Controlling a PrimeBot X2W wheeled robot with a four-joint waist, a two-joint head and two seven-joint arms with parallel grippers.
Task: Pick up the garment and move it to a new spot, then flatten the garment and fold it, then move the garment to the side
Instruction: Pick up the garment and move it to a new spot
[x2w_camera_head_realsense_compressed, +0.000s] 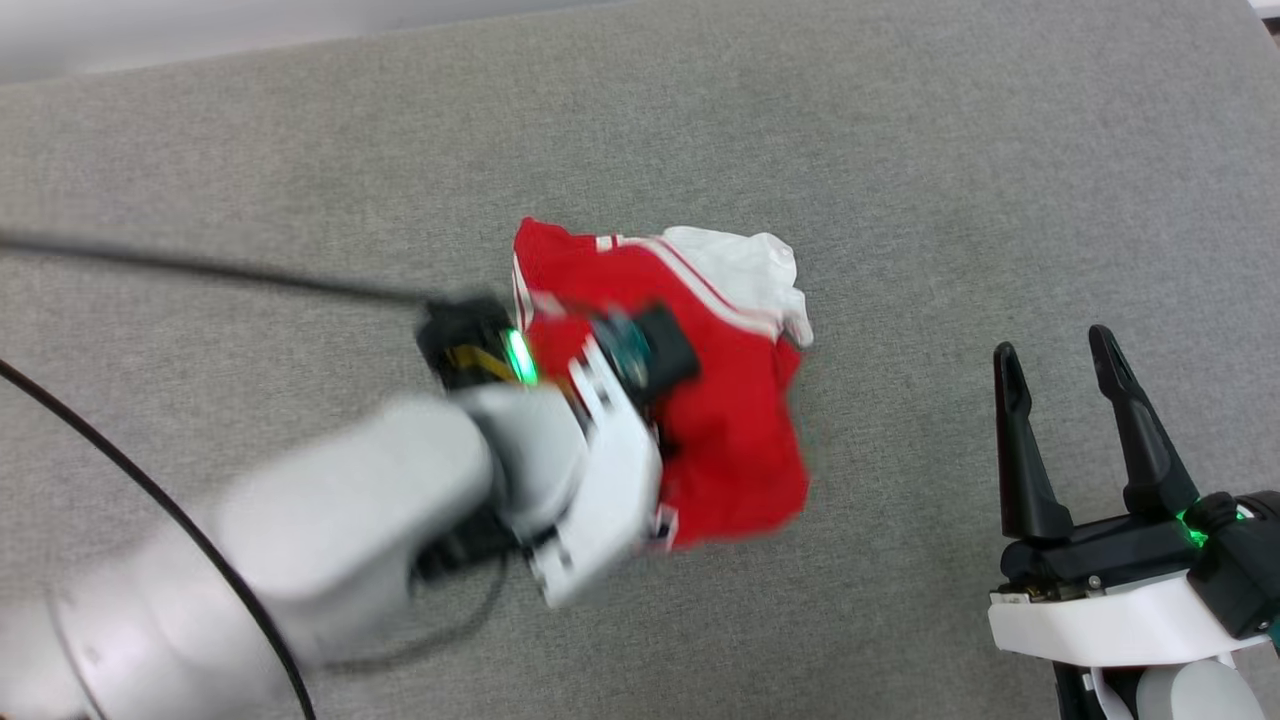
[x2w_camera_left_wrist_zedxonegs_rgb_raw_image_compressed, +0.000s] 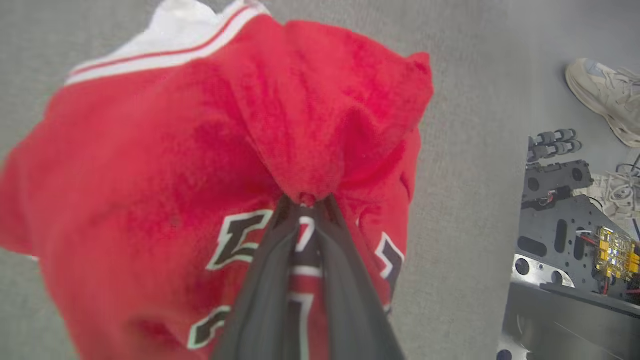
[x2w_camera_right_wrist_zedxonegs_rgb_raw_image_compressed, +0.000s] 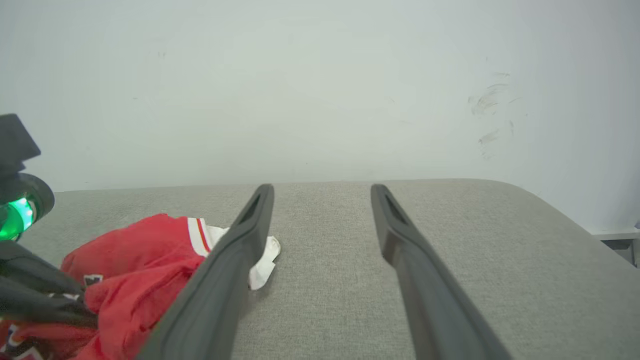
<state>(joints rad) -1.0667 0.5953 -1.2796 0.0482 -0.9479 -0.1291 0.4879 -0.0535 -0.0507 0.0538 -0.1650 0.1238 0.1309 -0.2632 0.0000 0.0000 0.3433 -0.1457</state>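
Note:
The garment (x2w_camera_head_realsense_compressed: 730, 420) is a crumpled red jersey with a white sleeve and striped trim, bunched near the middle of the grey surface (x2w_camera_head_realsense_compressed: 900, 150). In the left wrist view the red cloth (x2w_camera_left_wrist_zedxonegs_rgb_raw_image_compressed: 210, 150) gathers into a pinched peak between my two dark fingers, and black white-outlined letters show beside them. My left gripper (x2w_camera_left_wrist_zedxonegs_rgb_raw_image_compressed: 306, 199) is shut on that fold; its pale arm (x2w_camera_head_realsense_compressed: 420, 500) covers the garment's left side in the head view. My right gripper (x2w_camera_head_realsense_compressed: 1060, 360) stands open at the lower right, apart from the garment (x2w_camera_right_wrist_zedxonegs_rgb_raw_image_compressed: 135, 260), with nothing between its fingers (x2w_camera_right_wrist_zedxonegs_rgb_raw_image_compressed: 245, 235).
The grey padded surface (x2w_camera_right_wrist_zedxonegs_rgb_raw_image_compressed: 450, 225) runs to a pale wall at the back. Black cables (x2w_camera_head_realsense_compressed: 200, 265) cross the left side. Past the surface's edge in the left wrist view are a dark robot base (x2w_camera_left_wrist_zedxonegs_rgb_raw_image_compressed: 565, 210) and a person's pale shoes (x2w_camera_left_wrist_zedxonegs_rgb_raw_image_compressed: 605, 95).

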